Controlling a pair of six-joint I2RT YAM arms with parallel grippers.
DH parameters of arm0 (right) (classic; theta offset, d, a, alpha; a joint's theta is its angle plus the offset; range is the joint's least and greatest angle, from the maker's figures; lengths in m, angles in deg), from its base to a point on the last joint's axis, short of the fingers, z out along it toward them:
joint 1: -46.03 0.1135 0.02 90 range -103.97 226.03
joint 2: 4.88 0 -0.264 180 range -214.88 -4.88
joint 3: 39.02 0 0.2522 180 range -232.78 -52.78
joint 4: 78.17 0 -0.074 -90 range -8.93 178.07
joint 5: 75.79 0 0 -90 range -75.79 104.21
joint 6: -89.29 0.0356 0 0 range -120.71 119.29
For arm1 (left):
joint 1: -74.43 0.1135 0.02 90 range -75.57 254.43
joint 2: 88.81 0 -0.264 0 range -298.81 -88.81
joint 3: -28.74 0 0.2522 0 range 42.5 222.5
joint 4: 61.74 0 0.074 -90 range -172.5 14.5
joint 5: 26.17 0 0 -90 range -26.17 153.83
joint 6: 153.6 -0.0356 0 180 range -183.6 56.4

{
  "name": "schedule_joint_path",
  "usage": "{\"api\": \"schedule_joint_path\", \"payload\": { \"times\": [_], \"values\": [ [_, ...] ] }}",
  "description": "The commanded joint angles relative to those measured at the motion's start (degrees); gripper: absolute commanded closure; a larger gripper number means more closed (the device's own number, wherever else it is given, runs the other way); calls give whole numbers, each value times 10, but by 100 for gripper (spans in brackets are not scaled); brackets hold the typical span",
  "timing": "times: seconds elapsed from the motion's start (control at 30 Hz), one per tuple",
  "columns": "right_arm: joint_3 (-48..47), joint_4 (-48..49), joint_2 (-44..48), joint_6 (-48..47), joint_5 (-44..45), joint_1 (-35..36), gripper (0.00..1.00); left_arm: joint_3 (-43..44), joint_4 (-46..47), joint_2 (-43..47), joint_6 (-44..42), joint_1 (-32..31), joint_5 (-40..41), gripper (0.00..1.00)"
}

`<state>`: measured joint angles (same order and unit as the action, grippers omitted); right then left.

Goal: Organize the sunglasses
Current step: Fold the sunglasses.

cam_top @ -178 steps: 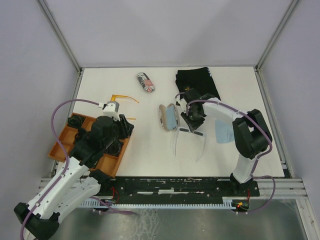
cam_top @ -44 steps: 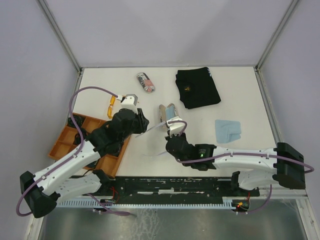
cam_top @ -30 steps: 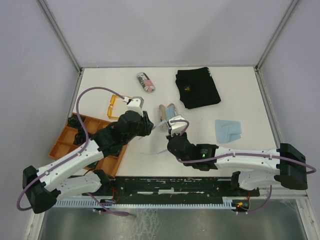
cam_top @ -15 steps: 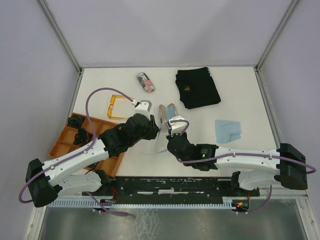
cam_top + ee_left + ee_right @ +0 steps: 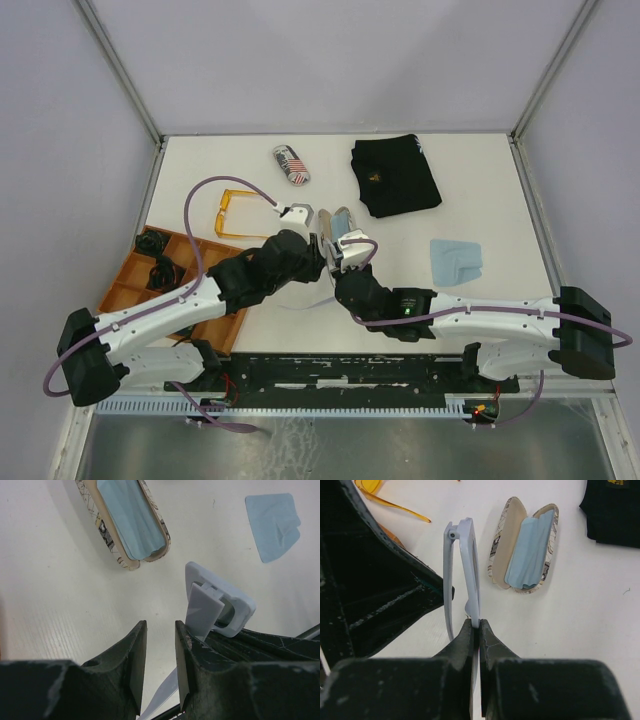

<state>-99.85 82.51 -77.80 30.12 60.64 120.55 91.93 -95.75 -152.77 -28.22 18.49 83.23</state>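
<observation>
Grips the white sunglasses (image 5: pixel 470 565) by the frame in the shut right fingers (image 5: pixel 465 640), over the tabletop (image 5: pixel 580 630) near its middle, long axis running away toward the open glasses case (image 5: pixel 500 555). Has the left fingers (image 5: pixel 135 660) narrowly parted just beside the loose temple (image 5: pixel 448 580), with no grip evident. Likely calls for a short sideways close onto that temple to fold it.

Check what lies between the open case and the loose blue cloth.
Only bare table separates the open case and loose cloth; the left wrist view shows it.

No readable text or labels.
</observation>
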Motion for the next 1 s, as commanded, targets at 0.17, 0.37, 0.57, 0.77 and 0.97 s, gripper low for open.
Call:
{"api": "schedule_joint_path", "payload": {
  "times": [0.17,0.37,0.57,0.77,0.97],
  "values": [
    [-20,38,6,15,-17,3,100,26,46,-19,20,-13,6,64],
    [-16,24,12,38,0,2,100,27,50,-2,1,-14,11,64],
    [-5,-49,48,110,56,-36,100,32,29,57,-39,-14,18,62],
    [-3,-78,95,144,59,-112,100,45,14,91,-71,-14,-25,63],
    [-15,-96,128,179,4,-205,100,20,27,100,-91,-15,-104,65]
  ]
}}
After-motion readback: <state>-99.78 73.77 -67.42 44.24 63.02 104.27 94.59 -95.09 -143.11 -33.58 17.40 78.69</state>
